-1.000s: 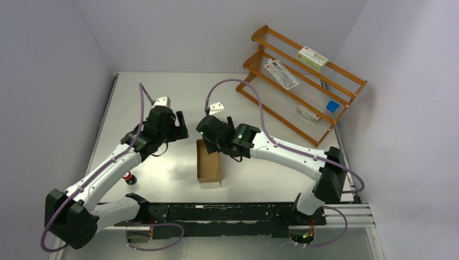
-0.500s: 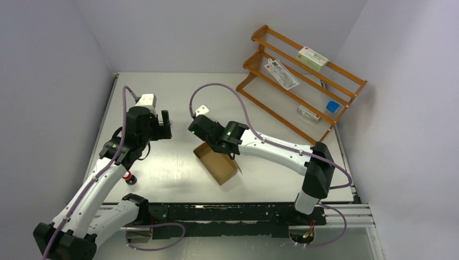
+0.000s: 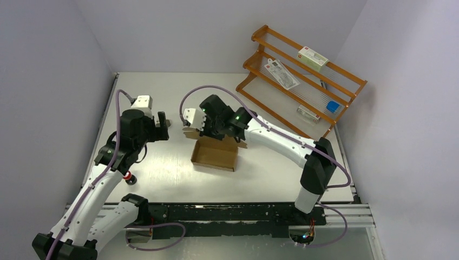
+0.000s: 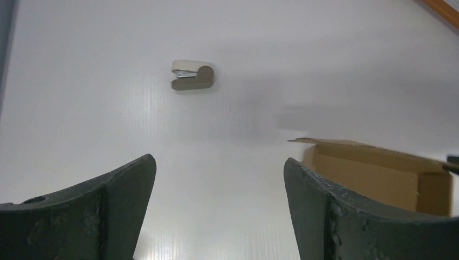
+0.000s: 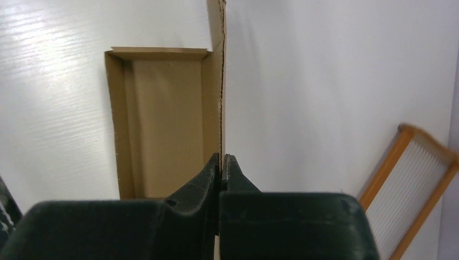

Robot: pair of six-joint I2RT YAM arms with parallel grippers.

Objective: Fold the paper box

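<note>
Where the right end effector (image 5: pixel 222 165) reaches over the middle of the surface (image 3: pixel 162 97), its jaws are closed flat on a thin upright cardboard panel of the box (image 3: pixel 216 154). The right wrist view shows that panel edge-on, running straight away from the fingertips. The box is an open brown tray lying mouth-up with its long side across the top view, and its far side is directly under this end effector. In the wrist view the tray's hollow lies just left of the pinched panel. The left end effector (image 4: pixel 217 162) is to the box's left, apart from it, with its jaws spread wide and nothing between them. From its wrist camera one corner of the box shows beyond the right-hand finger, and a small beige item (image 4: pixel 192 76) shows farther off. There is one box, two arms and one orange rack (image 3: pixel 303 81). The rack has three tiers and carries three pale packages (image 3: pixel 313 56) and one blue item (image 3: pixel 332 106). A single small dark bottle with a red cap (image 3: pixel 128 177) stands beside the left arm near the left edge. The box lies well inside every edge. Bare surface runs left of it toward the left end effector and beyond it toward the back wall. The rack fills the far right corner, and the base rail (image 3: pixel 227 211) closes off the near edge.
</note>
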